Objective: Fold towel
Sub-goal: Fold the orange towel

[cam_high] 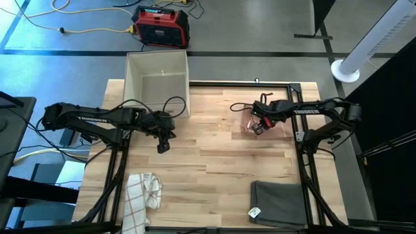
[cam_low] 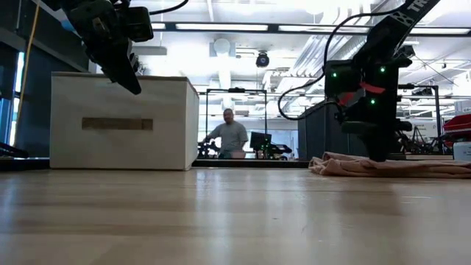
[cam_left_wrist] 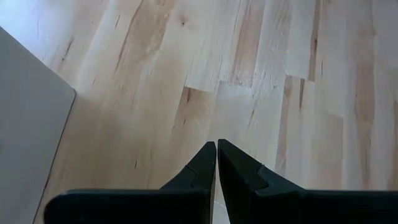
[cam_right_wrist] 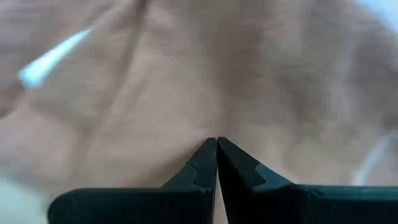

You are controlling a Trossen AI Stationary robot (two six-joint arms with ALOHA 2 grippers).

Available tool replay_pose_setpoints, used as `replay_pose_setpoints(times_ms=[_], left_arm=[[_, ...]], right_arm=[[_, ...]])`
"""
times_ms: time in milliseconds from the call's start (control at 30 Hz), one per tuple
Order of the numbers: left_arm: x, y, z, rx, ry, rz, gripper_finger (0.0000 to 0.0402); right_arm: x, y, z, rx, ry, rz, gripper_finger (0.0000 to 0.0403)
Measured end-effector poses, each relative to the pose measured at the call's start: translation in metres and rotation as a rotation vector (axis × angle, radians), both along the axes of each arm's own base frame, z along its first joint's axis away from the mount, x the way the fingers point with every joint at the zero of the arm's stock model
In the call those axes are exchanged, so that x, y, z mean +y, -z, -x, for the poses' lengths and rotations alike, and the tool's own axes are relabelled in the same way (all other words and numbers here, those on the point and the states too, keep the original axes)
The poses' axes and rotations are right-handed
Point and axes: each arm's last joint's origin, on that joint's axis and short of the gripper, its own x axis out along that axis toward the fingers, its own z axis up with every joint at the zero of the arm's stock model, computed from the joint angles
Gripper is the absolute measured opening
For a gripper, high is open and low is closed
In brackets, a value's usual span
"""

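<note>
The pink towel (cam_high: 268, 123) lies rumpled at the surface's (cam_high: 214, 162) far right, soft and limp. The right gripper (cam_high: 258, 128) presses on it, jaws closed and empty; an edge or corner would serve better. The left gripper (cam_high: 162, 147) hovers closed, empty.

Right gripper (cam_right_wrist: 216, 142) has its two dark fingers (cam_right_wrist: 239, 171) pressed together tip to tip directly over a pinkish-tan towel (cam_right_wrist: 186, 81), whose creased cloth fills nearly the whole view beyond them, with a pale streak (cam_right_wrist: 53, 59) lying on the towel well away from the tips.
</note>
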Motion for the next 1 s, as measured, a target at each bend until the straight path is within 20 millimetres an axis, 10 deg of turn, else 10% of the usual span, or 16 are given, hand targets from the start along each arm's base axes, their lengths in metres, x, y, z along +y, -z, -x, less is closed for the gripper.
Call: replay_pose_setpoints(times_ms=[533,1000], left_arm=[[0.0,0.0,-0.002,-0.025,0.001,-0.015,0.0009],[0.0,-0.004,-0.006,-0.083,0.04,-0.043,0.0009]], right_arm=[[0.014,-0.001,-0.001,0.014,0.105,-0.033,0.0],[0.112,0.004,-0.014,-0.065,0.162,-0.173,0.0]])
